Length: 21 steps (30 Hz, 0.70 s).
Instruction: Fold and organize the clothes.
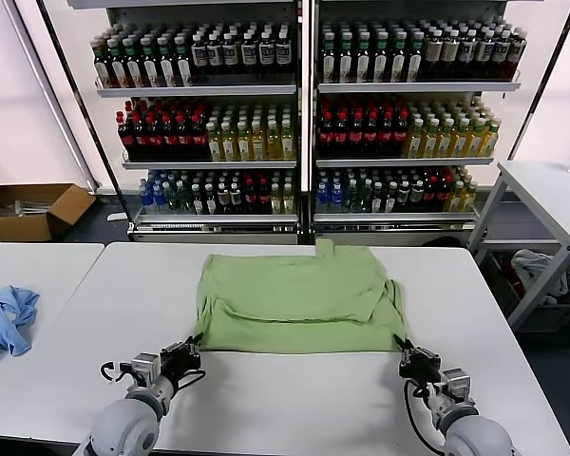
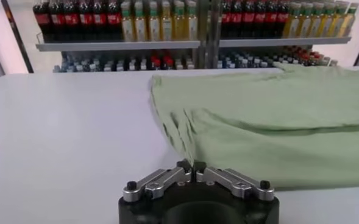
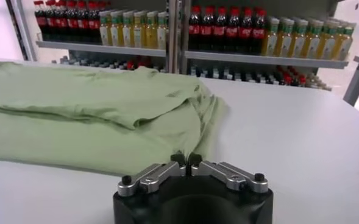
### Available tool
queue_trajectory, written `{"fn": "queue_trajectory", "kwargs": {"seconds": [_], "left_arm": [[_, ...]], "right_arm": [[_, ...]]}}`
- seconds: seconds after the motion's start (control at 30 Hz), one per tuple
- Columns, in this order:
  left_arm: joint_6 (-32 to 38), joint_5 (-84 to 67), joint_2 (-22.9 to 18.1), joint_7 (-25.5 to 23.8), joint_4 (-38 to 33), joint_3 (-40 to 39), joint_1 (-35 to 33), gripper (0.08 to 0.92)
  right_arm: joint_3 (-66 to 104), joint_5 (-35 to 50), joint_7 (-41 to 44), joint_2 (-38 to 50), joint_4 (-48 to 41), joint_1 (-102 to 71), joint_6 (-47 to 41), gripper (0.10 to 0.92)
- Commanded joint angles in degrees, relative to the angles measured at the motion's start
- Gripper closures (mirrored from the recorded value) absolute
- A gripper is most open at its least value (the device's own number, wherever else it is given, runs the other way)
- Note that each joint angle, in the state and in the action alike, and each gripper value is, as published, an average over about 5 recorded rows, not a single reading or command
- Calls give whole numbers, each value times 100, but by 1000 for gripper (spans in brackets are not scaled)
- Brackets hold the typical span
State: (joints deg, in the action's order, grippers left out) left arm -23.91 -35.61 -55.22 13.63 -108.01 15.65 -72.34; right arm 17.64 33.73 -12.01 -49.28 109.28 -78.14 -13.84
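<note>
Left end effector [image 1: 192,344] and right end effector [image 1: 405,351] pinched shut on near corners of polo shirt [image 1: 299,296].
Lying flat mid-bench [image 1: 294,399]; thin hem grip, may slip when lifted, skewing fold.

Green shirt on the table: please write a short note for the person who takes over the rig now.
Left gripper: shut at the near left corner of the green shirt.
Right gripper: shut at the near right corner.
Shirt: lies on the white table, partly folded, a fold across its middle.
Left to do: finish folding and tidy it.
The cloth is really pinched.
</note>
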Motion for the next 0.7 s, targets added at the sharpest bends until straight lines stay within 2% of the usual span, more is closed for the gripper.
{"fn": "queue_trajectory", "kwargs": {"seconds": [0.03,0.3,0.53,0.7], "left_arm": [[-199,279,435,418,-835,98,-639,906],[-425,649,666,1037,-1829,355,-1764,906],[-622,1166,688,1939,-2555,333,-2901,906],[-525,1453,631,2425,-2772,323,-3625,906]], "right_arm": [[349,53,-51,443,778,-642,-98,898],[944,48,-212,767,1706,-1843,-320,898],[973,-656,-600,628,2270,-3194,-180,898],[1156,-980,-761,567,2323,-3713,22,898]]}}
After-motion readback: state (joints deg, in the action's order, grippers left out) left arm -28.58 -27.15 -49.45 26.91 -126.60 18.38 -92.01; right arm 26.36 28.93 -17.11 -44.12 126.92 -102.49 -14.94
